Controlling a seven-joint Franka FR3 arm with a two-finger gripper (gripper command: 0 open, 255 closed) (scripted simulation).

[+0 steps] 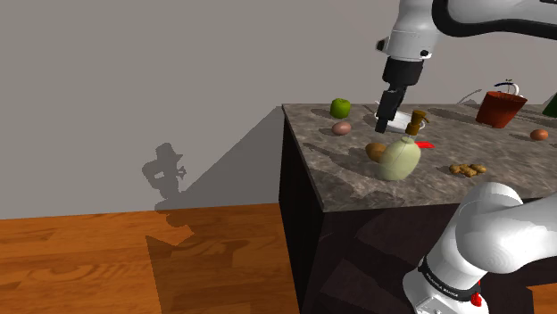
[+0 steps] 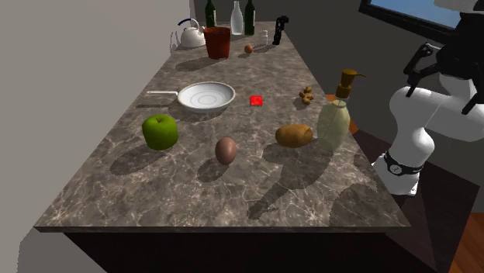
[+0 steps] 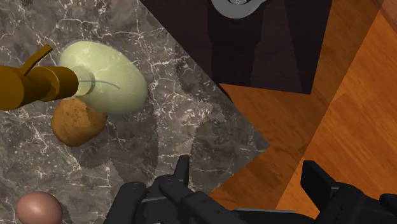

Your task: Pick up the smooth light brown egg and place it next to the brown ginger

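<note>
Fingers stand wide apart above the surface, holding nothing.
Across the second exterior view you see the apple, then the egg lying near it, then the potato, the ginger farther back and well apart from the egg, and the bottle beside the potato.

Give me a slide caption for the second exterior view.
Brown egg between a green apple and a potato on the marbled counter, ginger farther back.
</note>
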